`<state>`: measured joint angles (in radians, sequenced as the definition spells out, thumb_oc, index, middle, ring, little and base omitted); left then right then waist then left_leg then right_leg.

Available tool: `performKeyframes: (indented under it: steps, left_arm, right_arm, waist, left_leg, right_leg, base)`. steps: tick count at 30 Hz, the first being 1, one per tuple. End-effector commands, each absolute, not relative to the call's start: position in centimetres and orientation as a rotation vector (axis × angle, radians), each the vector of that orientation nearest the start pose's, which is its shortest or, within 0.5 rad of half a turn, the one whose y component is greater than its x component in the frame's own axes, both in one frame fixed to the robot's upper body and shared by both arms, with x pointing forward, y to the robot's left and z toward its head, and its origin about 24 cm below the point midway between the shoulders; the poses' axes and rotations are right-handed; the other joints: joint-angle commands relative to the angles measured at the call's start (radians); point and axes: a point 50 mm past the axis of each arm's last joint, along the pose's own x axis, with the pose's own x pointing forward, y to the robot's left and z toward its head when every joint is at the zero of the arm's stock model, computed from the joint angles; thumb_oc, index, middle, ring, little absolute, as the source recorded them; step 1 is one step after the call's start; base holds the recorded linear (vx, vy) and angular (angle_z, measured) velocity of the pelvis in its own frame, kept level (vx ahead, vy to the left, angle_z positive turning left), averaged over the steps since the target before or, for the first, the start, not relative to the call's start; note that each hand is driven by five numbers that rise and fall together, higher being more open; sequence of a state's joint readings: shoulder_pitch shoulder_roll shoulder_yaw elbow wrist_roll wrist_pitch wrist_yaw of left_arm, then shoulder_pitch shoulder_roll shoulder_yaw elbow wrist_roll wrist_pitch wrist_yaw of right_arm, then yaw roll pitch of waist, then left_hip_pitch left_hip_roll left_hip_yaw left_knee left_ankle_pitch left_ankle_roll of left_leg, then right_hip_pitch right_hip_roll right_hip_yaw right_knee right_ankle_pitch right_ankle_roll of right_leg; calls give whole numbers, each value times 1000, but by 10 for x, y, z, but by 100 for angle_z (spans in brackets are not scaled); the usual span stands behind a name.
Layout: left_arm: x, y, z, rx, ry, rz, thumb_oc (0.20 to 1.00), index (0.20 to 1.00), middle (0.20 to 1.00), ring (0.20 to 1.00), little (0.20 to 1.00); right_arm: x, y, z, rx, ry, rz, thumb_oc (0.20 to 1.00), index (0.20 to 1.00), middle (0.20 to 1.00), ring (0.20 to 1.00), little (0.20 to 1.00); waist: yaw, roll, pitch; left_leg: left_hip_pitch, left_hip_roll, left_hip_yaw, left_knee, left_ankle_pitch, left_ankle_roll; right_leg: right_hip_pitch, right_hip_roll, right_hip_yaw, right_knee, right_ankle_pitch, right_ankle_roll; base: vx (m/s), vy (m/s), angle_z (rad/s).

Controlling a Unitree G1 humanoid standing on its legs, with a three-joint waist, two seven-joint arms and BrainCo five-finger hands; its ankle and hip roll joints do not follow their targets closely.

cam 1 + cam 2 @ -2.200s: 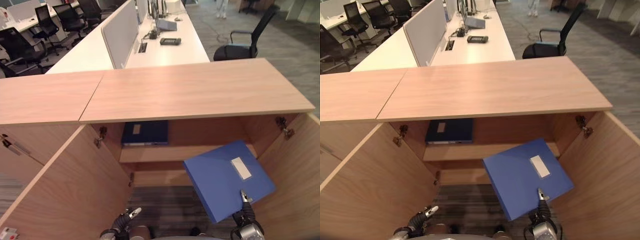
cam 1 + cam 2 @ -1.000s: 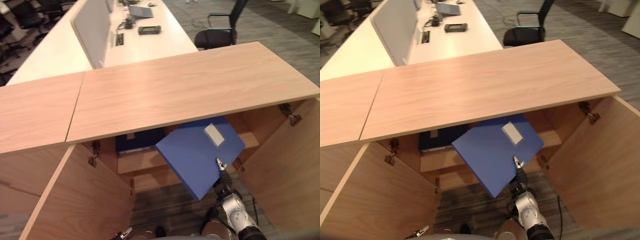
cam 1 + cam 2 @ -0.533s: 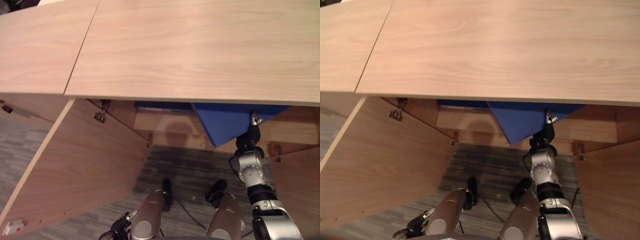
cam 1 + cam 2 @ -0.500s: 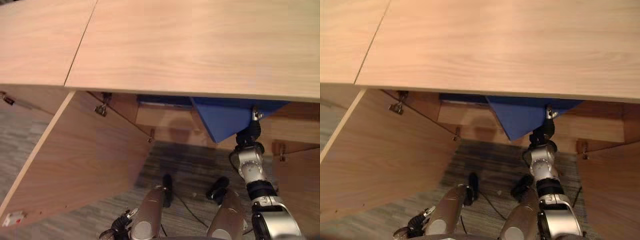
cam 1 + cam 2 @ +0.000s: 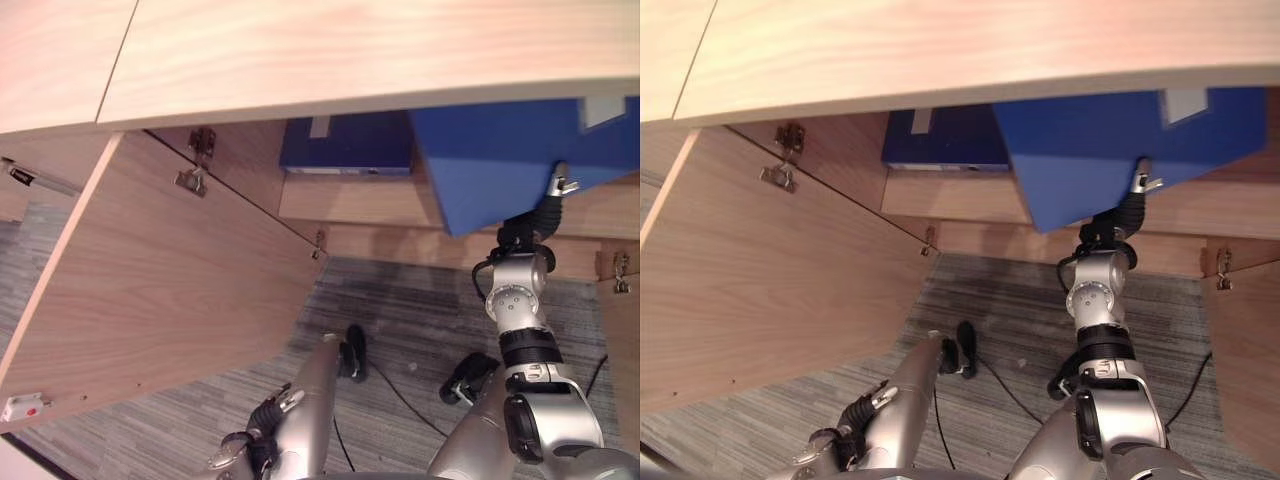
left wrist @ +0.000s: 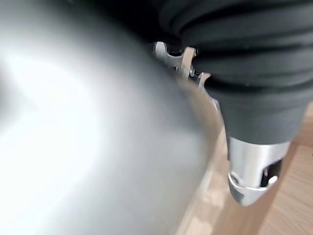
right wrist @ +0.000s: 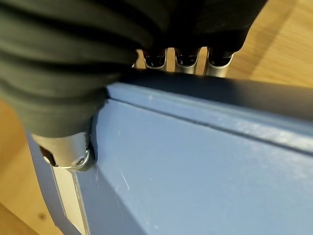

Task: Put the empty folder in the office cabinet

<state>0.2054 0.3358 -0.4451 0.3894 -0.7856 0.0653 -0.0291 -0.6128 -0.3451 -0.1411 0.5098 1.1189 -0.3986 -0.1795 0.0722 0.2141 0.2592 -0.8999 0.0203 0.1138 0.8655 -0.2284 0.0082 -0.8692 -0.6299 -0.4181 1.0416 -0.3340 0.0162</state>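
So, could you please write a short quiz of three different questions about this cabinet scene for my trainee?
1. True or false: the right hand grips the blue folder.
2. Multiple choice: where does the darker folder lie? A. on the floor B. on the cabinet shelf C. on the cabinet top
3. Fill in: the left hand hangs low beside the open cabinet ____.

Key: 1 true; 2 B; 3 door.
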Motion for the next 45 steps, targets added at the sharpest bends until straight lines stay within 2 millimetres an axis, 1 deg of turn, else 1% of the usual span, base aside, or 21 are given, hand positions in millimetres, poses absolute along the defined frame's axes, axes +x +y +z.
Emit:
performKeyframes:
  steps: [1,5,7,11,13,15,16,17,18,19,20,21,22,24,27,29,30,31,35,41,45]
  left_arm:
    - [124,163,-94,-427,814,-101,1000,1000,1000,1000,1000]
    - [131,160,-84,-419,772,-135,1000,1000,1000,1000,1000]
    - [136,159,-77,-408,748,-157,1000,1000,1000,1000,1000]
    - [141,158,-69,-388,728,-182,1000,1000,1000,1000,1000]
    - [142,158,-68,-382,726,-188,1000,1000,1000,1000,1000]
    - [142,162,-65,-360,721,-197,1000,1000,1000,1000,1000]
    - [143,162,-65,-360,719,-197,1000,1000,1000,1000,1000]
    - [143,164,-64,-350,717,-200,1000,1000,1000,1000,1000]
    - [142,167,-64,-343,723,-199,1000,1000,1000,1000,1000]
    - [143,166,-63,-344,721,-200,1000,1000,1000,1000,1000]
    - [144,168,-62,-339,717,-201,1000,1000,1000,1000,1000]
    - [144,172,-60,-321,709,-202,1000,1000,1000,1000,1000]
    - [145,171,-59,-325,705,-204,1000,1000,1000,1000,1000]
    - [144,180,-55,-293,699,-202,1000,1000,1000,1000,1000]
    - [144,187,-52,-267,696,-196,1000,1000,1000,1000,1000]
    - [145,190,-51,-259,691,-193,1000,1000,1000,1000,1000]
    - [145,194,-49,-244,687,-189,1000,1000,1000,1000,1000]
    - [144,196,-48,-246,688,-184,1000,1000,1000,1000,1000]
    - [145,199,-44,-235,677,-182,1000,1000,1000,1000,1000]
    - [148,205,-38,-211,649,-157,1000,1000,1000,1000,1000]
    - [149,207,-36,-200,643,-150,1000,1000,1000,1000,1000]
  right_arm:
    - [337,-272,197,856,-711,-381,200,200,200,200,200]
    - [334,-277,207,876,-756,-430,200,200,200,200,200]
    - [333,-286,214,898,-784,-488,200,200,200,200,200]
    - [331,-301,224,967,-823,-591,200,200,200,200,200]
    - [333,-305,228,974,-827,-603,200,200,200,200,200]
    - [339,-312,240,950,-814,-624,200,200,200,200,200]
    - [339,-313,241,950,-815,-623,200,200,200,200,200]
    - [340,-315,247,948,-820,-623,200,200,200,200,200]
    - [341,-318,260,957,-841,-615,200,200,200,200,200]
    - [341,-319,261,958,-843,-614,200,200,200,200,200]
    - [342,-320,268,956,-851,-607,200,200,200,200,200]
    - [345,-320,281,927,-849,-595,200,200,200,200,200]
    - [346,-321,285,924,-852,-591,200,200,200,200,200]
    - [349,-325,306,862,-840,-588,200,200,200,200,200]
    - [350,-336,325,807,-812,-614,200,200,200,200,200]
    - [350,-339,331,785,-800,-619,200,200,200,200,200]
    - [350,-341,340,750,-786,-616,200,200,200,200,200]
    - [349,-343,344,732,-782,-618,200,200,200,200,200]
    - [347,-349,350,760,-768,-638,200,200,200,200,200]
    - [346,-342,361,822,-818,-614,200,200,200,200,200]
    - [347,-341,356,870,-818,-621,200,200,200,200,200]
  waist:
    - [9,2,-54]
    - [11,8,-52]
    - [8,13,-51]
    - [16,14,-53]
    - [22,12,-56]
    - [37,10,-61]
    - [38,10,-61]
    - [44,9,-63]
    - [54,6,-66]
    - [55,7,-65]
    - [60,6,-66]
    - [72,5,-69]
    - [72,8,-67]
    - [89,10,-69]
    - [106,17,-72]
    - [111,20,-74]
    - [120,25,-74]
    - [123,27,-74]
    - [128,37,-72]
    - [133,46,-67]
    - [133,51,-63]
  left_leg:
    - [-42,-16,27,14,-68,29]
    - [-92,-15,20,57,-81,37]
    - [-119,-15,15,82,-90,40]
    - [-150,-13,11,106,-99,40]
    - [-155,-10,9,110,-102,38]
    - [-159,-7,10,112,-103,35]
    - [-160,-7,10,113,-104,35]
    - [-161,-6,9,113,-104,34]
    - [-163,-4,9,113,-104,31]
    - [-164,-3,9,113,-104,31]
    - [-167,-2,9,114,-104,30]
    - [-171,-2,8,117,-104,29]
    - [-174,-1,9,118,-105,29]
    - [-185,2,9,127,-106,26]
    - [-208,3,10,140,-107,25]
    - [-216,3,9,145,-107,26]
    - [-230,3,11,151,-107,26]
    - [-238,3,11,157,-109,26]
    - [-267,7,10,180,-115,28]
    - [-307,18,13,217,-131,29]
    - [-319,19,19,233,-139,31]
  right_leg:
    - [17,-27,35,-57,1,24]
    - [-36,-40,61,-7,-26,19]
    - [-69,-43,83,23,-45,12]
    - [-98,-47,99,51,-62,12]
    - [-103,-47,101,57,-67,12]
    - [-108,-45,103,57,-67,14]
    - [-109,-44,103,57,-67,14]
    - [-110,-44,104,57,-66,16]
    - [-111,-44,102,57,-68,17]
    - [-113,-44,102,57,-68,17]
    - [-115,-44,103,57,-68,18]
    - [-118,-44,103,59,-68,21]
    - [-121,-43,105,60,-68,20]
    - [-133,-48,103,69,-69,22]
    - [-154,-52,107,81,-68,26]
    - [-164,-53,110,86,-68,27]
    - [-178,-56,113,95,-70,29]
    - [-186,-58,115,101,-71,29]
    - [-214,-60,126,121,-77,31]
    - [-262,-60,147,149,-82,35]
    - [-280,-57,163,160,-83,37]
  base:
    - [-13,-6,-10]
    - [-1,-4,-7]
    - [21,-21,4]
    - [27,-41,3]
    - [34,-35,5]
    - [23,-31,0]
    - [0,0,0]
    - [6,-40,0]
    - [7,-41,0]
    - [4,-36,0]
    - [0,0,0]
    - [0,0,0]
    - [0,0,0]
    - [-5,-36,0]
    - [-3,-12,0]
    - [0,0,0]
    - [-8,-10,4]
    - [-8,-6,5]
    - [2,-6,5]
    - [0,0,0]
    - [0,0,0]
